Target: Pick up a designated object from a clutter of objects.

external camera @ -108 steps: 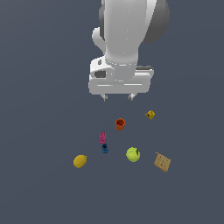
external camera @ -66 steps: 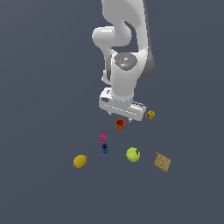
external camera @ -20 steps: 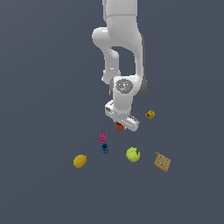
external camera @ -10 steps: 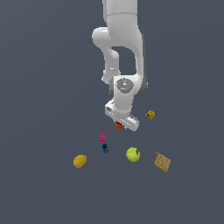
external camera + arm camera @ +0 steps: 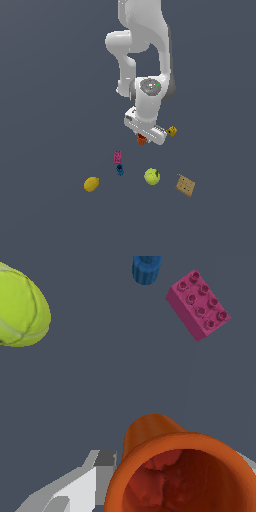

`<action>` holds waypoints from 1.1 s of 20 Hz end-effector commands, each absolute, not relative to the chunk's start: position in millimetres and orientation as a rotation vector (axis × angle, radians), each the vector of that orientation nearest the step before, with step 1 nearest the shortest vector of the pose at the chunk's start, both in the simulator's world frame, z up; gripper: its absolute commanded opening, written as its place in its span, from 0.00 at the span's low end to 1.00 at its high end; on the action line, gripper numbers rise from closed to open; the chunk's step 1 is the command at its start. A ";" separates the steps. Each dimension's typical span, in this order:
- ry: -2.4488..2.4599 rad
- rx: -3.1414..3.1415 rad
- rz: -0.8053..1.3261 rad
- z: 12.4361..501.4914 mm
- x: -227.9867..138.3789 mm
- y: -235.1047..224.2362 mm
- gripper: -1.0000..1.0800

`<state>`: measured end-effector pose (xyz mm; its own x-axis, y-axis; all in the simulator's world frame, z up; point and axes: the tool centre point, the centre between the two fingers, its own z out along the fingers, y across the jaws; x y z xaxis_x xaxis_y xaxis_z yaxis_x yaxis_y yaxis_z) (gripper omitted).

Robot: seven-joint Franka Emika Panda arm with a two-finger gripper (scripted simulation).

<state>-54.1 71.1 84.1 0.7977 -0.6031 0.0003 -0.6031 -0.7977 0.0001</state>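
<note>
Tapered orange cup (image 5: 177,471), seemingly between grey fingers (image 5: 75,488).

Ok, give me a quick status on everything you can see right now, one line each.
Orange cup: between the gripper fingers, opening toward the wrist camera.
Gripper: low at the cup; closure not clear.
Green ball: resting alone.
Pink block: studs up, untouched.
Blue piece: beside the pink block.
Lemon: resting apart.
Cracker: resting apart.
Yellow cube: near the gripper.
</note>
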 end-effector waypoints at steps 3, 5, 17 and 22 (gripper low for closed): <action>-0.999 2.978 0.003 119.2 -53.4 88.5 0.00; -0.999 2.978 0.003 137.5 -53.1 97.7 0.00; -0.999 2.977 0.003 254.1 -50.2 156.2 0.00; -0.998 2.977 0.002 301.6 -47.7 180.6 0.00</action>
